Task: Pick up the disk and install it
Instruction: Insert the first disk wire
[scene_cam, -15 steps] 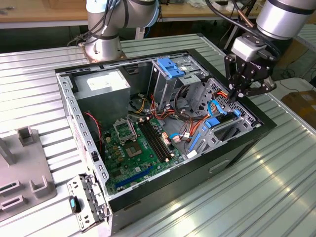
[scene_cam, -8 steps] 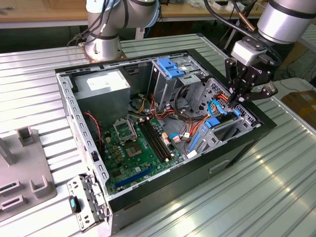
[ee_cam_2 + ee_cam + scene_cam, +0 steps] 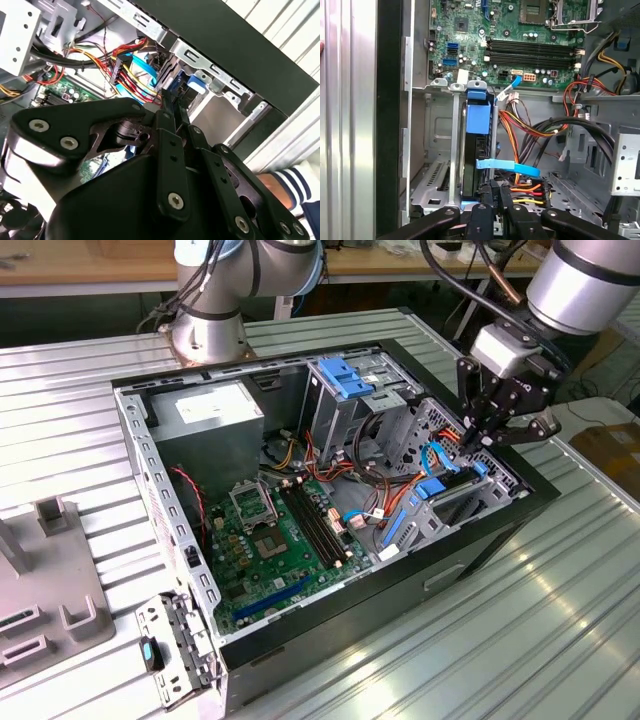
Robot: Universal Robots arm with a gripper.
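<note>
End effector (image 3: pixel 478 437) is nearly closed beside the end of the disk (image 3: pixel 476 150), which stands on edge in the drive bay at the open case's (image 3: pixel 480 540) front corner, presumably to guide it down the bay rails.

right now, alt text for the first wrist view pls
The gripper sits at the end of the disk, which stands on edge in a metal bay of the open computer case. Beyond it lie the green motherboard and bundled cables.
</note>
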